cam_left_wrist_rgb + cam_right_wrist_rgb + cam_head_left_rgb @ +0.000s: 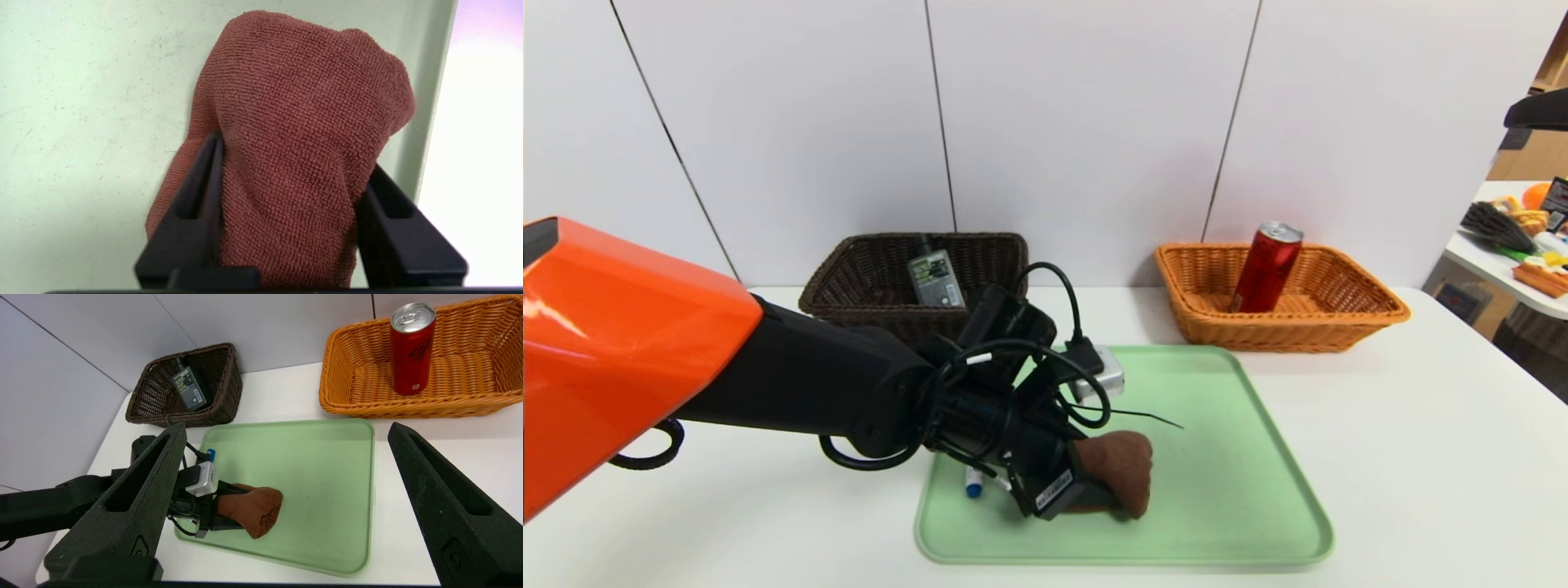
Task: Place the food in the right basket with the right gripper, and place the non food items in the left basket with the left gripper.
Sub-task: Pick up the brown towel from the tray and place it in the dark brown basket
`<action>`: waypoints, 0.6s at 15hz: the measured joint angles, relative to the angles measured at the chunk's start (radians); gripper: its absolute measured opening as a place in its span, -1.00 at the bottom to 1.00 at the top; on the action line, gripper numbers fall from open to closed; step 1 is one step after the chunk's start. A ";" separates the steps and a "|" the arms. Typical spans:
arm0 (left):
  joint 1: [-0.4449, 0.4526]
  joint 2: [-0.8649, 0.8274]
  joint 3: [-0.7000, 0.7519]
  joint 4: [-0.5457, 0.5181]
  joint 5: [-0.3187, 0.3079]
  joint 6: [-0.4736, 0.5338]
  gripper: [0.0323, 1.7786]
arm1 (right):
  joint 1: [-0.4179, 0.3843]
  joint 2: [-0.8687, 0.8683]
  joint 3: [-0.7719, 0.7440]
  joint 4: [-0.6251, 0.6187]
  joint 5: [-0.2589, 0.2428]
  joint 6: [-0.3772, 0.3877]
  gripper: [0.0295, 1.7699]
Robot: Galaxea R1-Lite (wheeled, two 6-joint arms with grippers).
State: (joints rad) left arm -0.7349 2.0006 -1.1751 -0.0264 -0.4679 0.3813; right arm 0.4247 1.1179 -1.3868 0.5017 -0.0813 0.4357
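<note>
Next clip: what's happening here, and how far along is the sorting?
The left gripper has its fingers closed around the bunched brown towel on the green tray. The green pump bottle already lies in the dark brown basket, and the red can stands in the orange basket. A blue-capped marker remains on the tray. The right gripper hangs open above, holding nothing.

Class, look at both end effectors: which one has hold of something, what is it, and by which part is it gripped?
The left end effector grips the brown towel on the green tray, its fingers squeezing one bunched end. The right end effector holds nothing.
</note>
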 joint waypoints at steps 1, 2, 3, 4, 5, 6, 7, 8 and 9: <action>0.000 0.001 0.000 0.000 0.000 -0.001 -0.13 | 0.000 0.001 0.000 -0.001 0.001 0.000 0.92; 0.000 0.001 0.000 0.000 -0.001 -0.002 -0.27 | 0.000 0.001 0.001 -0.001 0.001 0.000 0.92; 0.000 0.001 -0.003 0.000 0.000 -0.003 -0.37 | 0.000 0.003 0.001 -0.001 0.000 0.000 0.92; 0.000 0.001 -0.011 0.004 0.001 -0.004 -0.37 | 0.000 0.004 0.002 -0.001 0.000 0.000 0.92; 0.000 0.001 -0.025 0.007 0.002 -0.008 -0.37 | 0.000 0.004 0.005 0.001 -0.001 0.002 0.92; -0.001 0.000 -0.047 0.010 0.003 -0.021 -0.37 | 0.000 0.004 0.007 0.001 0.000 0.009 0.92; -0.001 -0.001 -0.074 0.012 0.009 -0.037 -0.38 | 0.000 0.004 0.009 0.005 0.000 0.015 0.92; -0.001 -0.003 -0.103 0.017 0.026 -0.060 -0.38 | 0.000 0.004 0.011 0.005 0.000 0.021 0.92; 0.000 -0.004 -0.140 0.031 0.055 -0.087 -0.38 | 0.000 0.003 0.019 0.005 0.000 0.027 0.92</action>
State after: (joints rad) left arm -0.7351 1.9968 -1.3151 0.0043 -0.4128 0.2947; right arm 0.4247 1.1209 -1.3681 0.5064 -0.0809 0.4623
